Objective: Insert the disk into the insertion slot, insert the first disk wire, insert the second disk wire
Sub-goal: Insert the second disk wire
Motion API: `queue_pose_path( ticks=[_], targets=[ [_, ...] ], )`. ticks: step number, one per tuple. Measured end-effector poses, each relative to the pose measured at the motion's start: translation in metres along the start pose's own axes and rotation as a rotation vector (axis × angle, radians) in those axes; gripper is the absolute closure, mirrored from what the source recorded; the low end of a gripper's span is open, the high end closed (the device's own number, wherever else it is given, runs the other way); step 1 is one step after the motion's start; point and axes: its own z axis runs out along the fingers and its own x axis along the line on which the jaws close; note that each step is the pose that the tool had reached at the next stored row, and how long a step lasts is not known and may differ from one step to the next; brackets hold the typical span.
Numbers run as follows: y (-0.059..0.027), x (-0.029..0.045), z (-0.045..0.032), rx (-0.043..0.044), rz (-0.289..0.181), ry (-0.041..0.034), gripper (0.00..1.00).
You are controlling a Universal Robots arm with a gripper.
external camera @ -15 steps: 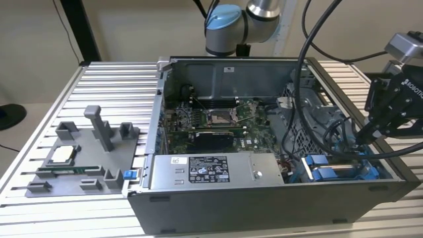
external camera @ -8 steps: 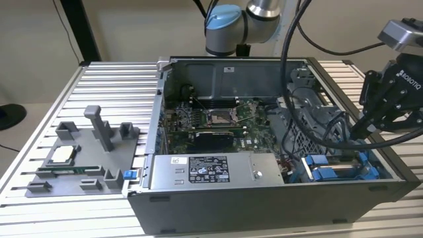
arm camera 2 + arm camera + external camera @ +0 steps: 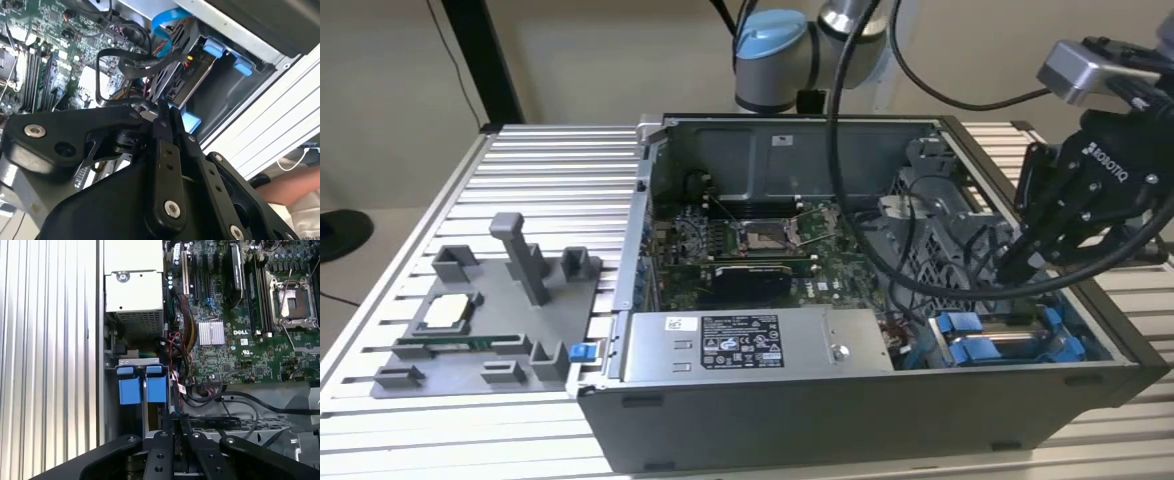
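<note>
Right now your claw (image 3: 1017, 268) reaches down into the open computer case (image 3: 854, 425), with the motherboard (image 3: 747, 250) off to the exterior view's left of it; its fingers (image 3: 162, 140) are pressed tightly together in both wrist views, no gap between them; a black cable (image 3: 96, 75) loops from the board side and runs right up to the fingertips, but you cannot tell whether they pinch it. Just past the fingertips sits the disk (image 3: 202, 67), lying inside the insertion slot (image 3: 987, 348) with its blue carrier frame along its edges; two blue clips (image 3: 131, 389) stand just beside the tips in the first wrist view. Farther from the claw, along the case wall nearest the exterior camera, lies the silver power supply (image 3: 747, 345); well apart from the claw, outside the case on the ribbed table (image 3: 547, 160), stands a grey fixture (image 3: 520, 290).
</note>
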Motion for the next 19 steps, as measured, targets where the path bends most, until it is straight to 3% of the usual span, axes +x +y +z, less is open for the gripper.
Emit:
queue_pose_path(
  ticks=[2, 5, 8, 14, 19],
  targets=[
    [0.0029, 0.0004, 0.0008, 0.0215, -0.001, -0.0016, 1.00],
    [0.0073, 0.0010, 0.0022, 0.0717, -0.002, -0.0054, 1.00],
    [0.0130, 0.0023, 0.0045, 0.1093, -0.002, -0.0083, 1.00],
    [0.0237, 0.0053, 0.0096, 0.1675, -0.004, -0.0126, 1.00],
    [0.0307, 0.0083, 0.0131, 0.2104, -0.007, -0.0151, 1.00]
  ],
)
